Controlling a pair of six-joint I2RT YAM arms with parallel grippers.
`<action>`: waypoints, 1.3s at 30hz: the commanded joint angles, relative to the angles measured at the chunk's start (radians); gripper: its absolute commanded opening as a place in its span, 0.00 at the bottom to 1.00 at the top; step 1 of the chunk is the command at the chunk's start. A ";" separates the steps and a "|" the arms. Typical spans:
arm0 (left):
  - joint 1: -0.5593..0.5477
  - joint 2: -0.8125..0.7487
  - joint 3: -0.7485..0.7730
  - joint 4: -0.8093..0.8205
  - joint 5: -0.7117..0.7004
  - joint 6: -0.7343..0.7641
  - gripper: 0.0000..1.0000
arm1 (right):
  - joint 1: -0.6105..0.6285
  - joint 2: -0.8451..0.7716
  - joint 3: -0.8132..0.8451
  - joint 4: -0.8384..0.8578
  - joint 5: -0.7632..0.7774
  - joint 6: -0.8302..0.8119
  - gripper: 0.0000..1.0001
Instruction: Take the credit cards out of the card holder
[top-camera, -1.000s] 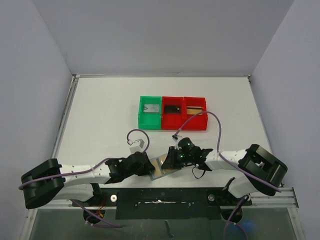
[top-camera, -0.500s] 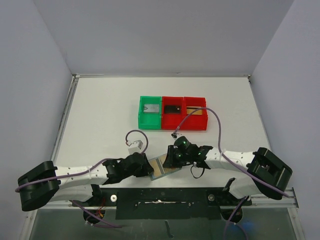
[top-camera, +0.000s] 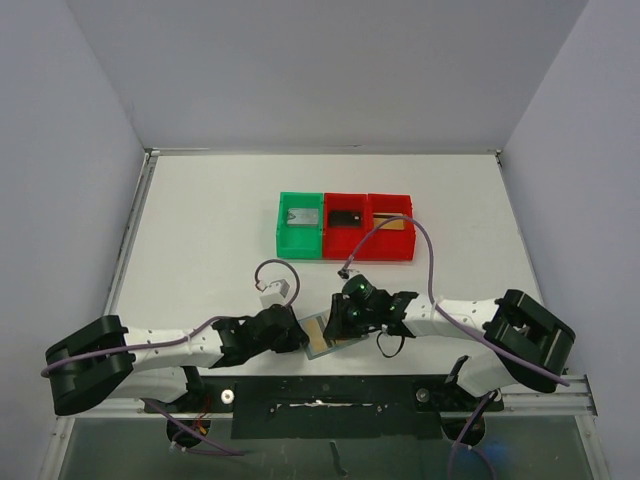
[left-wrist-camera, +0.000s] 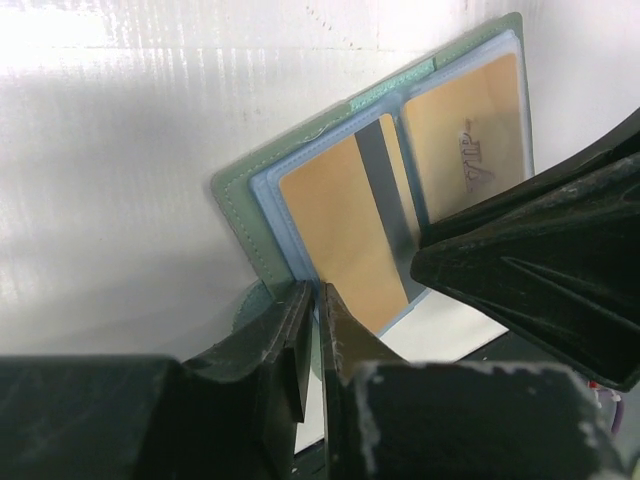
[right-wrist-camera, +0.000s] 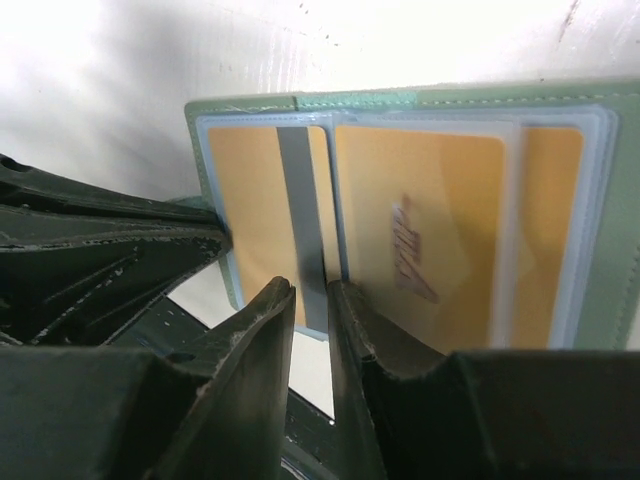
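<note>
Pale sage-green card holder (left-wrist-camera: 232, 190) with light blue inner sleeves, holding gold-tan credit cards (left-wrist-camera: 335, 230), one crossed by a grey stripe, one marked with dark script. Beyond the card holder, one green bin (top-camera: 298, 246), two red bins (top-camera: 345, 247), all on a white table (top-camera: 200, 230).

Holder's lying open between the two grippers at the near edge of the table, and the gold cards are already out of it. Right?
Not quite. The card holder does lie open between the left gripper and right gripper at the near edge of the table, but the gold credit cards are not out: the right wrist view shows them still tucked in its clear pockets.
</note>
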 joint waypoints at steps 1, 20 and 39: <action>-0.003 0.084 -0.021 -0.056 0.020 0.010 0.08 | -0.012 -0.009 -0.028 0.124 -0.042 0.027 0.21; -0.003 -0.034 0.065 -0.115 -0.008 0.066 0.29 | -0.015 -0.088 0.064 -0.166 0.135 -0.045 0.24; -0.003 0.038 0.011 0.024 0.047 0.082 0.13 | 0.006 -0.063 0.081 -0.132 0.107 -0.043 0.26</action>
